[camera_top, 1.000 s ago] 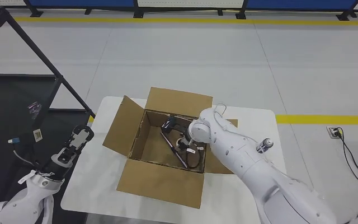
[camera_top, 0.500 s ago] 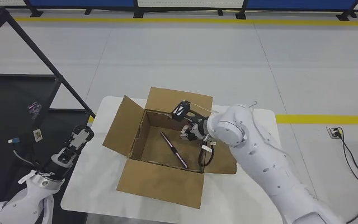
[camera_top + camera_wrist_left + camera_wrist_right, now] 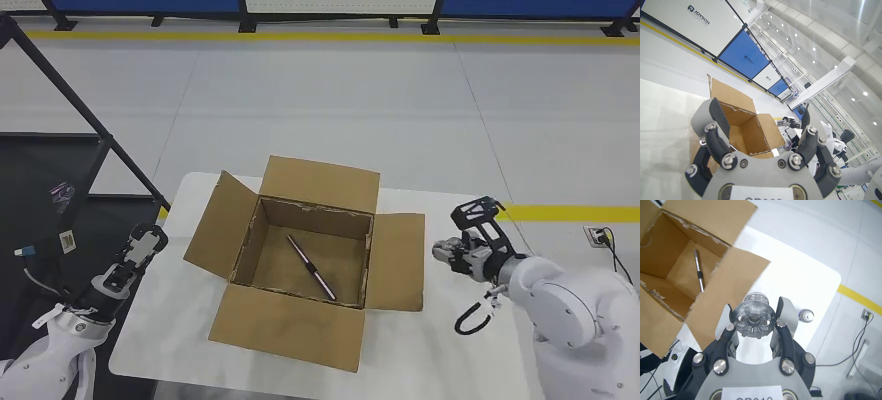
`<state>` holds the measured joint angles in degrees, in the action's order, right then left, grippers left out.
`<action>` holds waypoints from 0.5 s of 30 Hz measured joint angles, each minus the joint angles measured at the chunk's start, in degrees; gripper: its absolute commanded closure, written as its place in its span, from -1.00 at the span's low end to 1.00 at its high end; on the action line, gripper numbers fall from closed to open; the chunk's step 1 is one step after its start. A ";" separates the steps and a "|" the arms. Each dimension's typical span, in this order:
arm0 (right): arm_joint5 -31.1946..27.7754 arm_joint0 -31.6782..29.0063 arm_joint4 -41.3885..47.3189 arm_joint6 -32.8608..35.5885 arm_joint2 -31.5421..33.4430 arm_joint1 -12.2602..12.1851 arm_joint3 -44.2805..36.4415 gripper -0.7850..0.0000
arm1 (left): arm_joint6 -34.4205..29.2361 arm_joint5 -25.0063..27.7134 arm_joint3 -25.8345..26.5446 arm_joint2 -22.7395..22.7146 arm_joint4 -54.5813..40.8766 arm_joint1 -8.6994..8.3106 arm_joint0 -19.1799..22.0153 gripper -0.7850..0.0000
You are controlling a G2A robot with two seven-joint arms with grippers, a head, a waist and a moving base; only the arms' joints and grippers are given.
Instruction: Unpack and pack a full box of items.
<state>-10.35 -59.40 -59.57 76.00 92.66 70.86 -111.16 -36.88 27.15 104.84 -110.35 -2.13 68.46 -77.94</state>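
The right gripper [image 3: 755, 308] clasps a metal hub [image 3: 753, 323] beside the box [image 3: 290, 322], where a rod [image 3: 312, 266] lies. The left gripper [image 3: 761, 107] hangs released.

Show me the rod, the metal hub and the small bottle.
rod [image 3: 699, 273], right wrist view, its dark middle band.
metal hub [image 3: 753, 312], right wrist view, its flanged face.
small bottle [image 3: 807, 316], right wrist view, its top.

In the top view the grey metal flanged part [image 3: 441, 250] clamped in the right hand [image 3: 446, 252] is too small to make out. A small white-capped bottle [image 3: 806, 315] looks blurred, its side hidden behind that hand.
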 measured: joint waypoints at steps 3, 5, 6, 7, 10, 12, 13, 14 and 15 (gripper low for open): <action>-0.89 -1.00 1.98 2.10 2.23 -0.47 3.92 1.00 | 0.00 0.00 0.00 0.00 0.00 0.00 0.00 -1.00; -3.04 -1.75 3.69 2.82 3.05 -0.82 6.37 1.00 | 0.00 0.00 0.00 0.00 0.00 0.00 0.00 -1.00; -3.76 -2.08 3.60 3.10 3.28 -0.98 7.44 1.00 | 0.00 0.00 0.00 0.00 0.00 0.00 0.00 -1.00; -3.92 -2.33 3.31 3.12 3.45 -1.11 8.49 1.00 | 0.00 0.00 0.00 0.00 0.00 0.00 0.00 -1.00; -2.94 -2.72 1.94 2.04 3.42 -1.41 12.00 1.00 | 0.00 0.00 0.00 0.00 0.00 0.00 0.00 -1.00; -2.10 -2.42 0.23 1.54 2.51 -1.55 14.37 1.00 | 0.00 0.00 0.00 0.00 0.00 0.00 0.00 -1.00; -1.88 -2.14 -0.02 1.41 2.14 -1.60 15.43 1.00 | 0.00 0.00 0.00 0.00 0.00 0.00 0.00 -1.00; -1.50 -1.66 -0.74 1.54 1.77 -1.71 16.91 1.00 | 0.00 0.00 0.00 0.00 0.00 0.00 0.00 -1.00; -1.19 -1.21 -1.50 1.79 1.46 -1.79 17.98 1.00 | 0.00 0.00 0.00 0.00 0.00 0.00 0.00 -1.00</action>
<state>-11.54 -60.61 -61.06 77.79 94.12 69.06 -93.18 -36.88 27.15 104.84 -110.35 -2.13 68.46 -77.94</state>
